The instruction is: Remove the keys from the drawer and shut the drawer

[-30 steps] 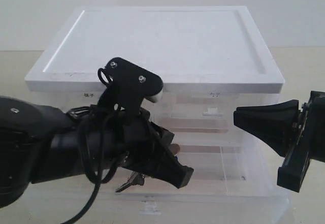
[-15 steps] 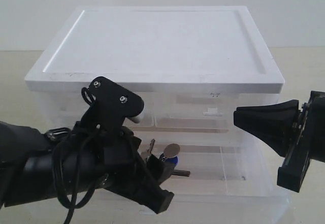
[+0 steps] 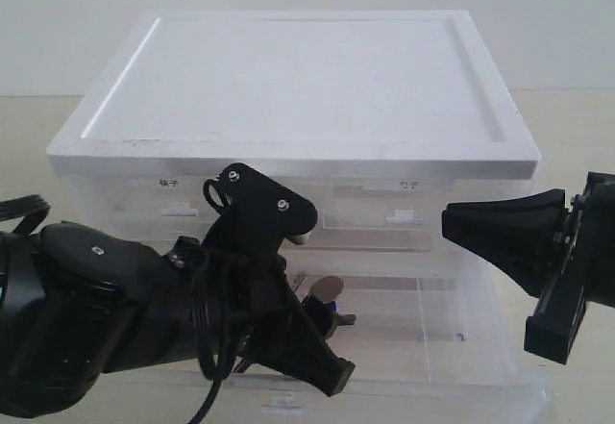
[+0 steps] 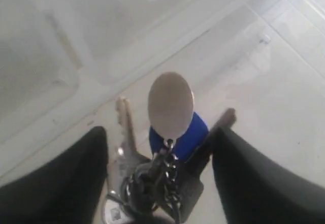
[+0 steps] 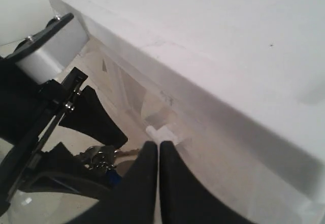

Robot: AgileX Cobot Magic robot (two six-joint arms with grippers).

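The keys [image 3: 326, 295] lie in the pulled-out drawer [image 3: 452, 384], a frosted full-width tray at the bottom of the cabinet. The grey oval fob [image 4: 170, 102], blue tag [image 4: 197, 131] and silver keys show in the left wrist view. My left gripper [image 3: 325, 347] reaches down into the drawer. Its fingers [image 4: 76, 173] stand apart on either side of the bunch, so the left gripper [image 4: 160, 135] is open around the keys. My right gripper [image 3: 448, 222] hovers shut at the right, level with the upper drawers. The keys [image 5: 101, 155] also show in the right wrist view.
The white cabinet top [image 3: 307, 78] overhangs the drawers. Two half-width labelled drawers sit above the open one. The right one's white handle [image 5: 158, 132] lies just beyond my right gripper [image 5: 158, 145]. The open drawer's small white handle [image 3: 282, 401] faces the exterior camera.
My left arm dropped towards the front left, then came back to the right over the keys. The fob and tag hardly moved. The right arm stayed still.
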